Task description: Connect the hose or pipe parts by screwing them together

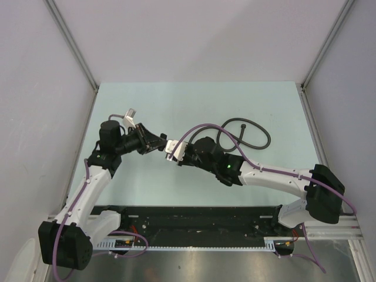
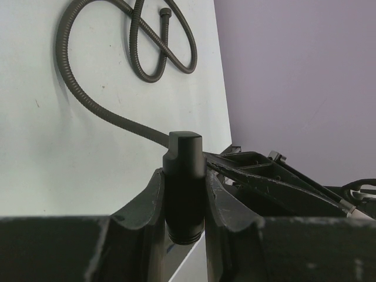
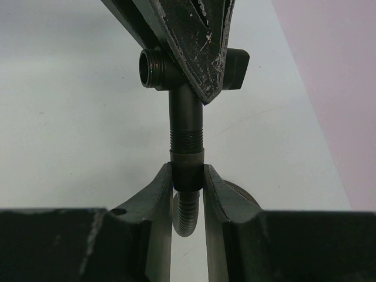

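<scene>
A pale green table (image 1: pixel 147 106) sits between plain grey-lilac walls (image 1: pixel 194 35), and the two arms meet above its middle. The left gripper (image 2: pixel 184 194) is clamped on the body of a black fitting (image 2: pixel 184 155), holding it steady so its threaded stem (image 3: pixel 187 136) points straight at the other arm. The right gripper (image 3: pixel 188 183) is closed around the end nut (image 3: pixel 188 167) of the hose (image 1: pixel 254 140), lined up on the same axis with the nut's mouth against the stem. That shared line is what lets the threads catch. Several threads show bare above the nut, so the joint looks started at most, not tight. The rest of the hose trails off in loose loops toward the table's far right corner, slack enough not to fight the twisting.
</scene>
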{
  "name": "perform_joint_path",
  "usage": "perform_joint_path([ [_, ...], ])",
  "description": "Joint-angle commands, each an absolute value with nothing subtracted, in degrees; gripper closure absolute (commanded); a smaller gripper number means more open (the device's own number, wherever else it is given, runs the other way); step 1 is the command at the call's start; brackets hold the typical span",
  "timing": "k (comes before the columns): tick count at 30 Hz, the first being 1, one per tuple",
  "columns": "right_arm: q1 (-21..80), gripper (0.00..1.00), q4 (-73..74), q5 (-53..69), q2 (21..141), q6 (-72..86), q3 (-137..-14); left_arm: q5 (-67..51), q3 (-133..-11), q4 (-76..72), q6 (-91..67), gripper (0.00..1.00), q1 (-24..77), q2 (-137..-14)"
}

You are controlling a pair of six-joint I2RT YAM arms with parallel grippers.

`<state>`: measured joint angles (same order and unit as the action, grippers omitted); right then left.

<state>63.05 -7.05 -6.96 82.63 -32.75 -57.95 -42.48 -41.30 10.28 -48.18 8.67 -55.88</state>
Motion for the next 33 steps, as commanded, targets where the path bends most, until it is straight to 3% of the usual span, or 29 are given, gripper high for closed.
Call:
perform_joint_path([
  [1,63.3,1.0,-14.0,-4.1,79.3,-31.7,-58.5,-46.8,-40.9,9.2,-49.2,1.0,10.0,-55.8],
  [19,59.5,1.0,-11.7,4.1,77.3,-26.2,-58.6,-47.2,-41.7,7.6,-40.8,1.0,16.3,-59.4],
  [33,54.0,1.0,-7.8,21.5,75.3,-23.0,-58.6,-54.0,-41.5,3.7,-35.5,1.0,17.0,-60.6],
])
